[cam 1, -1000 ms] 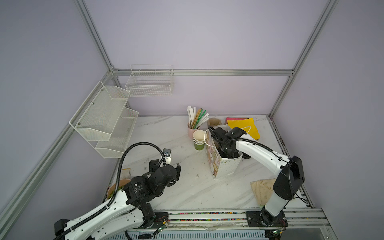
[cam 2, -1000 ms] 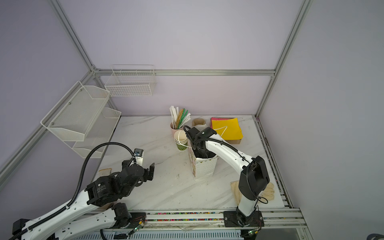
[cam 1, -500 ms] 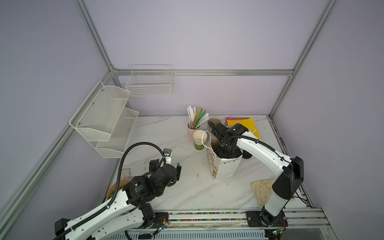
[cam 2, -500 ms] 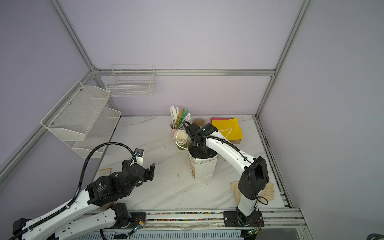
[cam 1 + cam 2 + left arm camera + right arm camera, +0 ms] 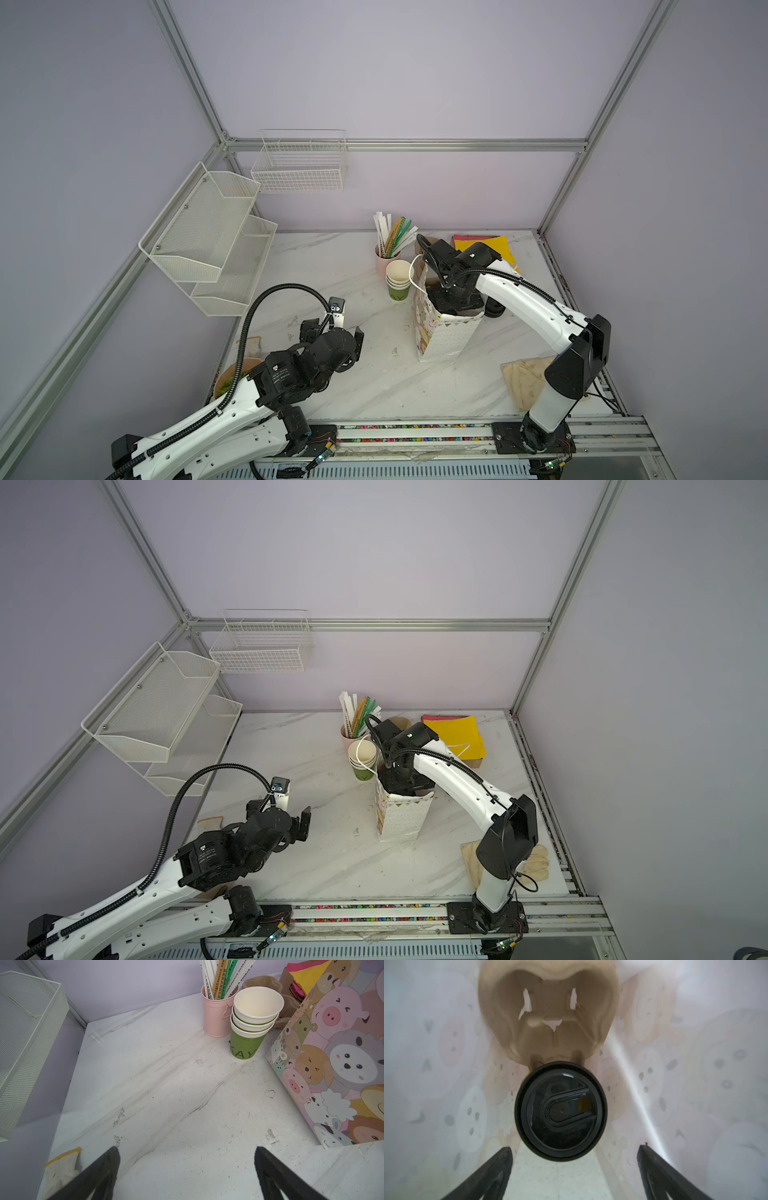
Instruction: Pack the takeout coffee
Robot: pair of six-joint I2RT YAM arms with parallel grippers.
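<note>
Right gripper (image 5: 575,1147) has spread its jaws wide inside the bag (image 5: 449,336). Cup (image 5: 560,1111) sits lidded beside the carrier (image 5: 548,1012), centre frame, between both fingers (image 5: 496,1172), seemingly touching neither. I'd pull straight up, keeping off the paper walls so nothing tips. Left gripper (image 5: 186,1148) waits, jaws apart too.
</note>
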